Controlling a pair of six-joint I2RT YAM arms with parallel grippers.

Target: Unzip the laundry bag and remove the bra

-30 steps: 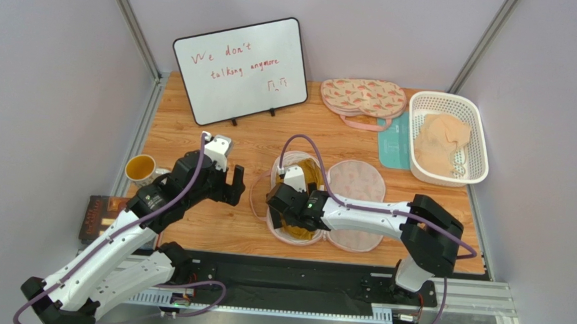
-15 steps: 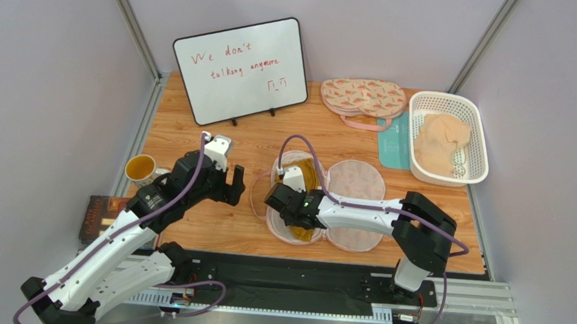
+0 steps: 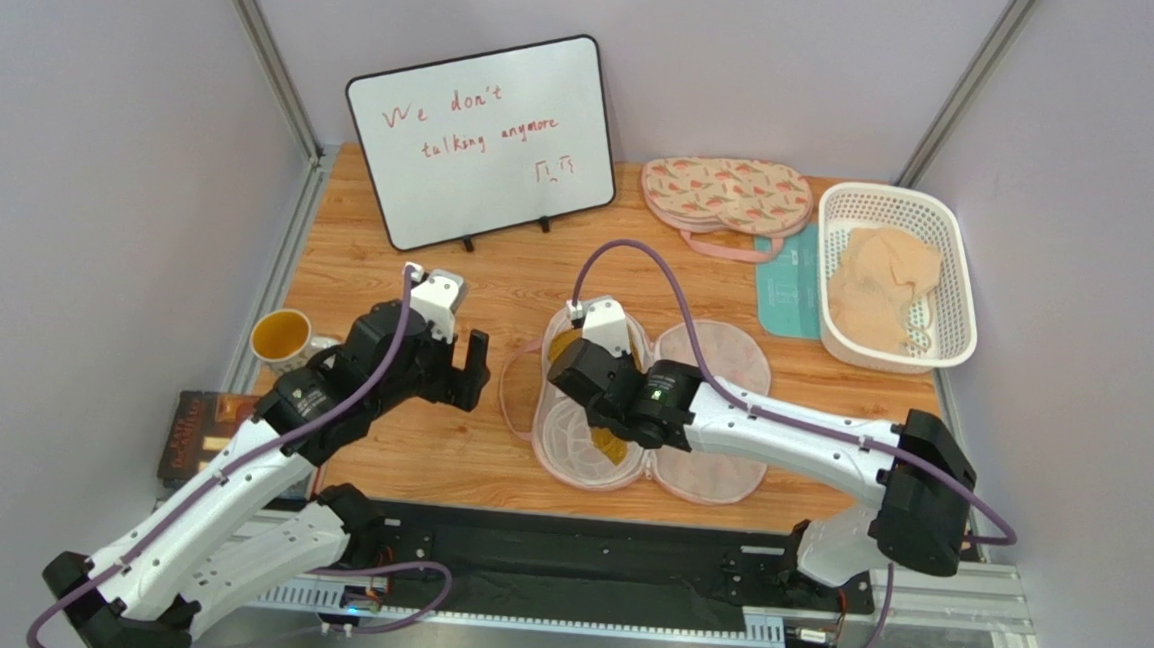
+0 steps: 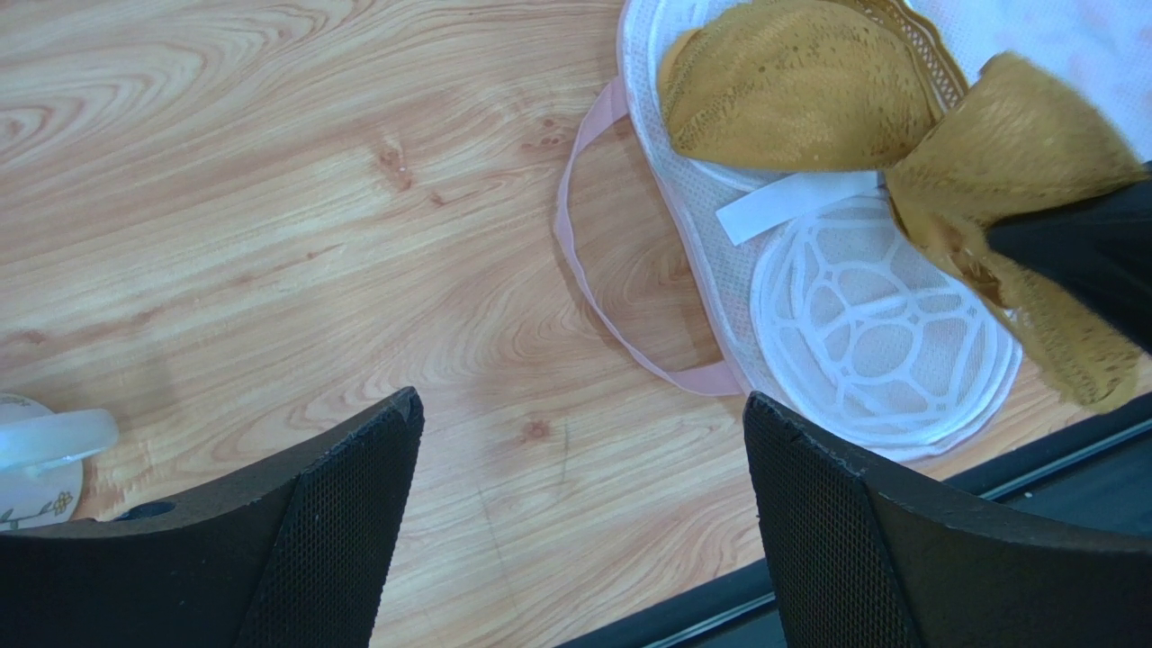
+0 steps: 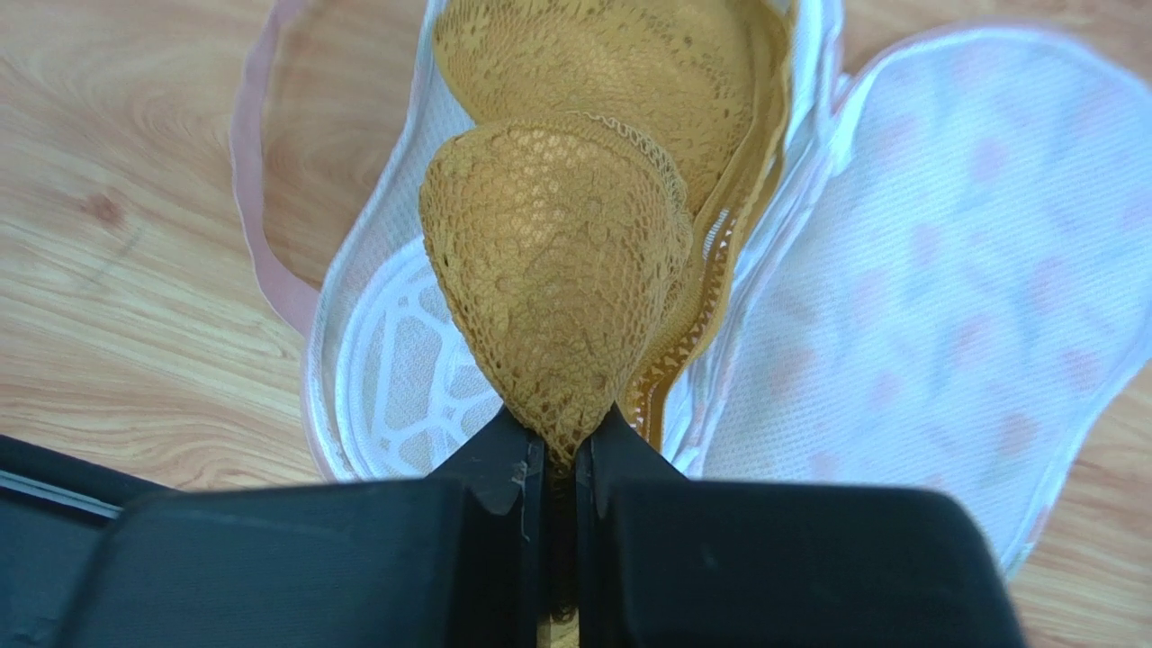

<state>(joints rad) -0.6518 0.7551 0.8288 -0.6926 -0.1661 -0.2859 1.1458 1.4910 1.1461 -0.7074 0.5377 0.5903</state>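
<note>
- Wood-grain table, grey walls; the laundry bag lies unzipped, flaps splayed, white mesh lining upward.
- Right gripper pinches one lacy mustard cup of the bra, raised; the other cup lies in the bag.
- Left gripper gapes over bare wood beside the pink strap.
- Only the top view shows whiteboard and basket.

Two peanut-shaped cream printed fabric laundry bags: an open laundry bag and, behind it, a closed laundry bag. One mustard-brown lace bra. One whiteboard, one white plastic basket, one peach fabric heap, one yellow cup, one teal mat.
</note>
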